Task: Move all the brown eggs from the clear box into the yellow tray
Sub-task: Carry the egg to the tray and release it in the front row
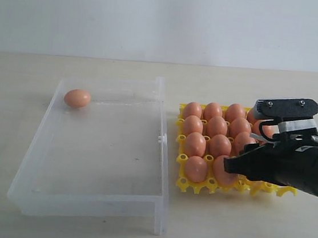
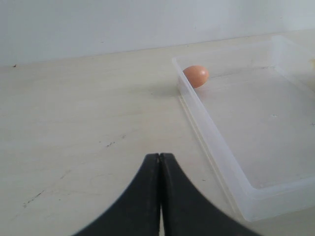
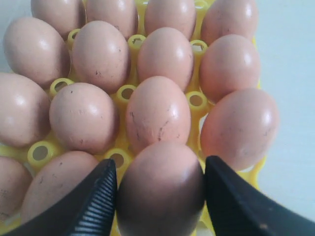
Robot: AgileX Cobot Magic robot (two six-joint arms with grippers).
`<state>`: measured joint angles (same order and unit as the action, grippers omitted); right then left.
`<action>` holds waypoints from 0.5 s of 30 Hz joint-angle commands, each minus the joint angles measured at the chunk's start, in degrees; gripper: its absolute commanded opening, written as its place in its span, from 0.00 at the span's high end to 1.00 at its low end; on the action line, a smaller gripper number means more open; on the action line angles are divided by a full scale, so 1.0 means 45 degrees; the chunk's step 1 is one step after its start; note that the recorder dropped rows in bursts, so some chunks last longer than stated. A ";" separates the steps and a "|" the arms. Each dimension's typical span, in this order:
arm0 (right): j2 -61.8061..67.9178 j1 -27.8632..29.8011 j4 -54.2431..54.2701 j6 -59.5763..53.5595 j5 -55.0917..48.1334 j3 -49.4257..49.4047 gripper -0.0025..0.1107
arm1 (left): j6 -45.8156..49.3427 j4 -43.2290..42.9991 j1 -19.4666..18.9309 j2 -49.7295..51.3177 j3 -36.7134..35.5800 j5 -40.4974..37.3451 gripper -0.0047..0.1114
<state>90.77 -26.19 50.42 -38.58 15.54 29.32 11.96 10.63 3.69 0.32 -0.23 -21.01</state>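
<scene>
One brown egg (image 1: 77, 98) lies in the far left corner of the clear box (image 1: 161, 153); the left wrist view shows it (image 2: 196, 76) against the box's wall (image 2: 211, 142). The yellow tray (image 1: 197, 186) to the right of the box holds several brown eggs. My right gripper (image 1: 228, 164) is at the tray's front row. In the right wrist view its fingers (image 3: 160, 164) close on both sides of a brown egg (image 3: 160, 196) just over the tray (image 3: 125, 93). My left gripper (image 2: 160, 155) is shut on nothing, above bare table left of the box.
The box and tray stand side by side on a pale table (image 1: 237, 237), with a small clasp (image 1: 160, 137) on the box's wall facing the tray. A white wall rises behind the table.
</scene>
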 commanded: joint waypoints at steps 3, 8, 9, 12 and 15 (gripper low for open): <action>0.0061 0.0079 -0.0057 -0.0138 0.0170 -0.0074 0.48 | 0.0005 0.0036 0.0055 -0.0072 0.0051 0.0123 0.96; 0.0061 0.0079 -0.0057 -0.0079 0.0170 -0.0074 0.45 | 0.0005 0.0036 0.0055 -0.0072 0.0051 0.0123 0.96; 0.0024 0.0079 -0.0057 -0.0079 0.0170 -0.0074 0.45 | 0.0005 0.0036 0.0055 -0.0072 0.0051 0.0123 0.96; -0.0384 0.0079 -0.0014 -0.0079 0.0280 -0.0074 0.45 | 0.0005 0.0036 0.0055 -0.0072 0.0051 0.0123 0.96; -0.0985 0.0079 0.0029 0.0099 0.0464 -0.0012 0.45 | 0.0005 0.0036 0.0055 -0.0072 0.0051 0.0123 0.96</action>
<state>88.72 -26.19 50.42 -38.83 16.11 29.31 11.96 10.63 3.69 0.32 -0.23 -21.01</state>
